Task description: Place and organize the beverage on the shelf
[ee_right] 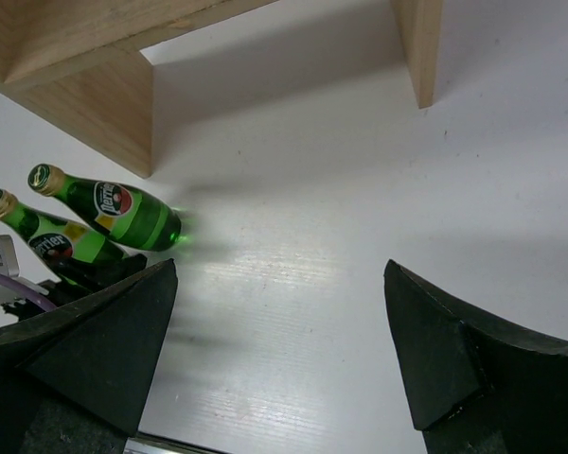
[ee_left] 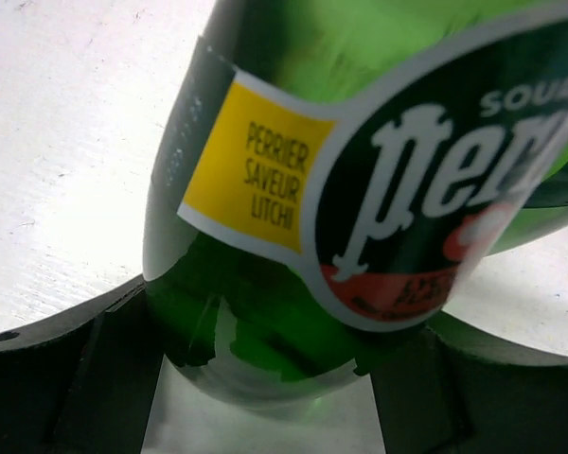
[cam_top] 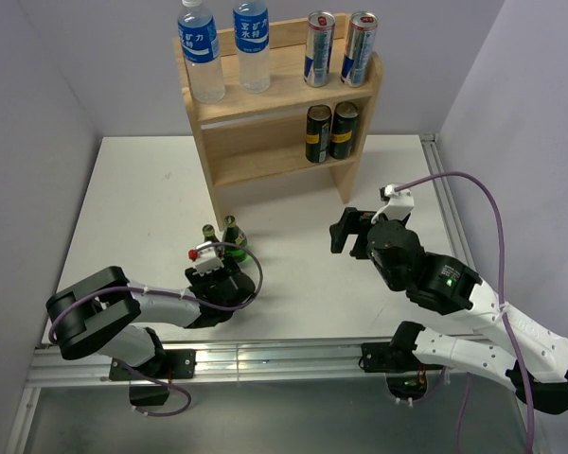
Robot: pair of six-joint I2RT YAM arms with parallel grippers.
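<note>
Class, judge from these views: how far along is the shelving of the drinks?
Done: two water bottles and two silver cans stand on top of the shelf, two dark cans below. In hand: the left gripper brackets one green Perrier bottle. Left: that bottle and the second green bottle beside it; the right gripper is open, empty.

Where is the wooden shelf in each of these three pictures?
Top external: the shelf stands top centre, drinks on both tiers.
Left wrist: not in it.
Right wrist: its underside and side panels run along the top edge.
Shared landmark: the green bottles, at least one in every view.
</note>
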